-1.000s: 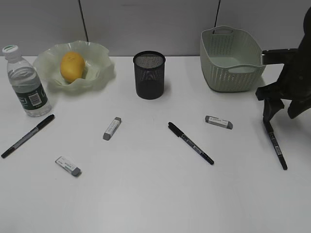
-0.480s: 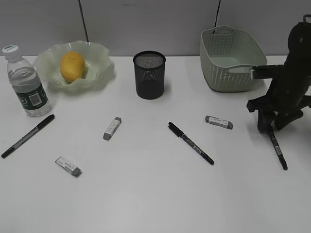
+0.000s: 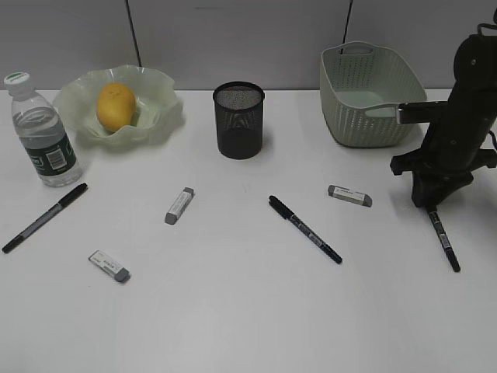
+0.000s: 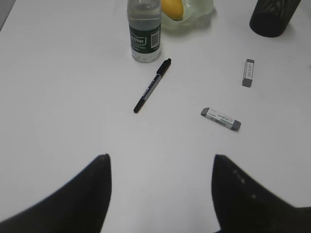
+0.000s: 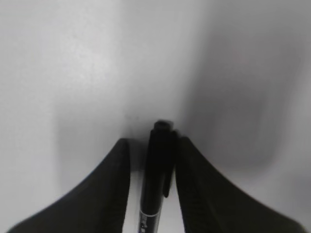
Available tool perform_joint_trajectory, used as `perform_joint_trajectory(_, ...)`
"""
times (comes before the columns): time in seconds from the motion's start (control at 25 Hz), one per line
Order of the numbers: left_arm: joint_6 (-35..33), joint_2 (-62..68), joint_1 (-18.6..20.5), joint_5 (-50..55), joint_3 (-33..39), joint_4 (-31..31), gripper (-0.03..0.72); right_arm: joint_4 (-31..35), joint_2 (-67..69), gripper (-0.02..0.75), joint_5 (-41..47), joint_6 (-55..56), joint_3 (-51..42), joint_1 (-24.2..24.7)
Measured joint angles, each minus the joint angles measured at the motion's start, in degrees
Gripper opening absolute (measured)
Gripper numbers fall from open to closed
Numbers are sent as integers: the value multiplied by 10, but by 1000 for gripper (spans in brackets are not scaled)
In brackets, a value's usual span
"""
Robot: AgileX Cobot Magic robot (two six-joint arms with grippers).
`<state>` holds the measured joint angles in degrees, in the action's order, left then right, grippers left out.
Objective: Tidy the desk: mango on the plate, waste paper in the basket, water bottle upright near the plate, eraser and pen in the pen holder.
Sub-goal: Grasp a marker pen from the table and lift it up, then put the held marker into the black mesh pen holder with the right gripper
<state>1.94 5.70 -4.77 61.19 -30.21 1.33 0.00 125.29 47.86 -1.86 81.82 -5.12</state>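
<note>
Reaching straight down at the desk's [image 3: 233, 311] right edge, my right gripper [image 3: 429, 203] pinches the capped end of a black pen [image 5: 156, 184] lying flat; its white print is too blurred to read; my left gripper [image 4: 160, 194] hangs spread, holding nothing, above bare desk.

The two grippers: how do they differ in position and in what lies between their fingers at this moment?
The right gripper is down at the desk on the right, its fingers close on either side of a black pen. The left gripper hangs above the desk with fingers wide apart and nothing between them; another pen lies well ahead of it. Both have dark, tapered fingers.
</note>
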Motion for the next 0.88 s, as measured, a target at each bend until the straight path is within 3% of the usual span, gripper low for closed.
perform_joint_trajectory(0.2,0,0,0,0,0,-1,480,3,4,146,10,0,7,0)
perform_joint_trajectory(0.6,0,0,0,0,0,-1,470,21,-2,146,56,-15,70,-13)
perform_joint_trajectory(0.88,0,0,0,0,0,-1,461,83,-61,145,41,-46,139,-84)
